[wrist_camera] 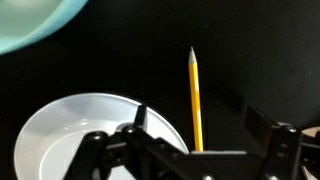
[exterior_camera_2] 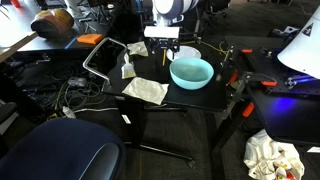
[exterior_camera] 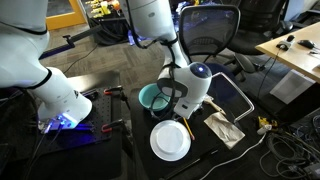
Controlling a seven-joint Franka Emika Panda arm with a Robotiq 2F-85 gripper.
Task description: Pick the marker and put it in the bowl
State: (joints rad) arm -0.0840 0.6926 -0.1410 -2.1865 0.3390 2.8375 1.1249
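The marker (wrist_camera: 194, 100) is a thin yellow stick lying on the black table, just right of the white plate (wrist_camera: 70, 135). In the wrist view my gripper (wrist_camera: 200, 125) is open, with a finger on each side of the marker and a gap on both sides. The teal bowl (wrist_camera: 30, 20) shows at the top left corner of the wrist view. In both exterior views the gripper (exterior_camera: 172, 97) (exterior_camera_2: 165, 50) hangs low over the table beside the bowl (exterior_camera: 152, 97) (exterior_camera_2: 191, 72). The marker is visible in both exterior views.
The white plate (exterior_camera: 170, 140) lies near the table's edge. A crumpled paper (exterior_camera: 225, 128) (exterior_camera_2: 147, 90) and a brush lie beside it. A red-handled clamp (exterior_camera_2: 265, 82) grips the table edge. An office chair (exterior_camera: 210, 30) stands behind.
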